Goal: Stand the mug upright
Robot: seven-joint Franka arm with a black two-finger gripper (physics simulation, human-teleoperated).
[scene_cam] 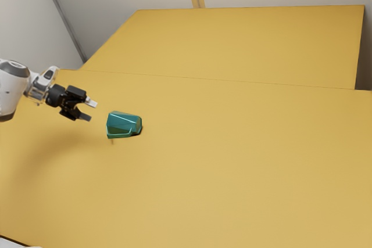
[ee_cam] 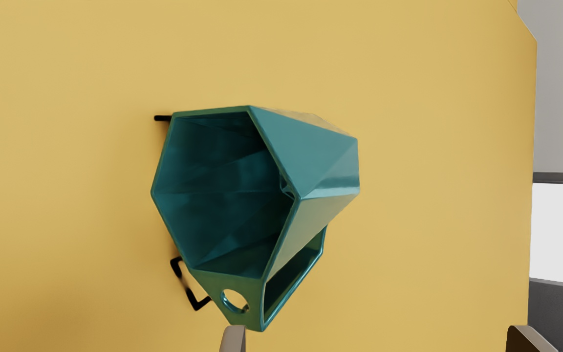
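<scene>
exterior view: one teal mug (scene_cam: 123,125) lies on its side on a yellow surface (scene_cam: 244,166), its wider end toward the arm, its narrower base pointing away. the black claw (scene_cam: 88,110) hangs near it, apart from it, its two fingers spread open with nothing between them.

wrist view: the mug's many-sided mouth gapes toward the claw, showing a dark, hollow inside. its angular handle (ee_cam: 254,305) juts out from one side, near one fingertip; whether those two touch, i cannot tell.

the walls look thin and stiff, so the mug is probably light, and perhaps brittle if it is ceramic. the glossy, slanting facets could slip under the fingers. the rim wall, pinched with one finger inside and one outside, or the handle seems the surer hold for tipping it upright.

counted: one mug, one handle, one claw with two fingers, one surface.
</scene>
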